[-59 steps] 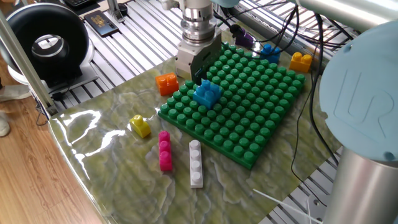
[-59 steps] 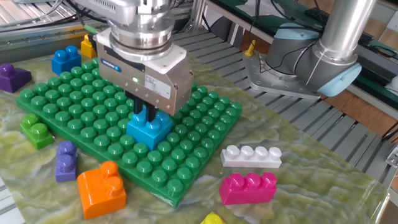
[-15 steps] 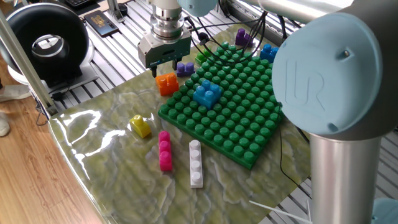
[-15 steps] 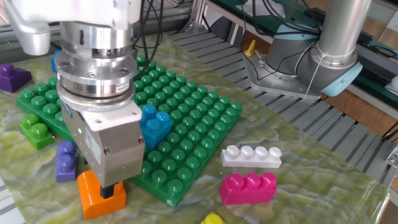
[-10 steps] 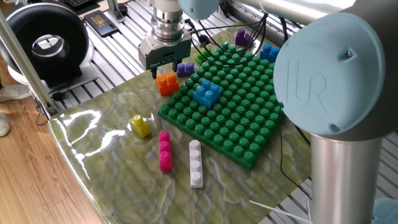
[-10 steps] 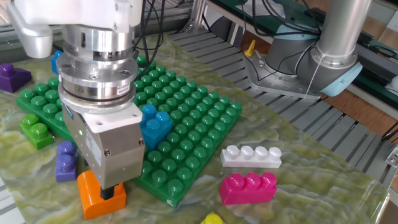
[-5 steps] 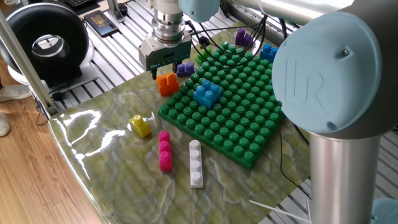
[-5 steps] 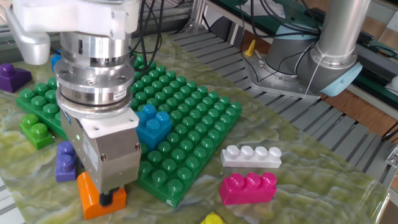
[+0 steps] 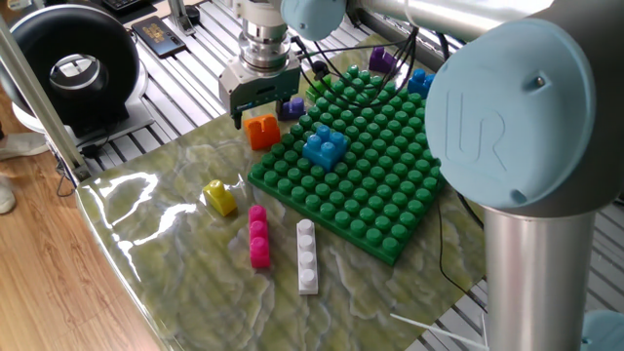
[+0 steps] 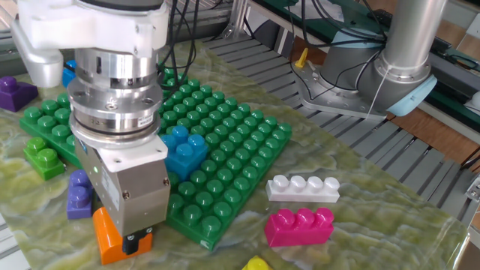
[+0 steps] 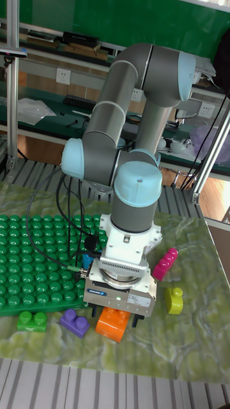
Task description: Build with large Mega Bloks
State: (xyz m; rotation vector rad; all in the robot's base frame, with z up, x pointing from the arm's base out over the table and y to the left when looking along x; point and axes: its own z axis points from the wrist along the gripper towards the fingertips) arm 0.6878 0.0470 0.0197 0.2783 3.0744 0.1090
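An orange brick (image 9: 261,134) (image 10: 105,238) (image 11: 115,326) lies on the mat just off the near corner of the green baseplate (image 9: 390,185) (image 10: 232,150). My gripper (image 9: 260,119) (image 10: 121,234) (image 11: 116,317) is low over it, open, with one finger on each side of the brick. A light blue brick (image 9: 325,146) (image 10: 184,150) is pressed onto the baseplate. Loose on the mat lie a yellow brick (image 9: 220,198), a pink brick (image 9: 258,237) (image 10: 300,226) and a white brick (image 9: 307,255) (image 10: 303,187). A small purple brick (image 10: 79,196) (image 11: 75,323) sits close beside the orange one.
A small green brick (image 10: 43,157) (image 11: 32,321) lies at the baseplate's edge. Another purple brick (image 9: 381,60) (image 10: 15,91) and a darker blue brick (image 9: 421,80) sit beyond the plate's far side. Cables hang over the baseplate. The arm's big base (image 9: 526,146) stands at the right.
My gripper has come lower over the orange brick, its fingers now down alongside it. The bricks have not moved.
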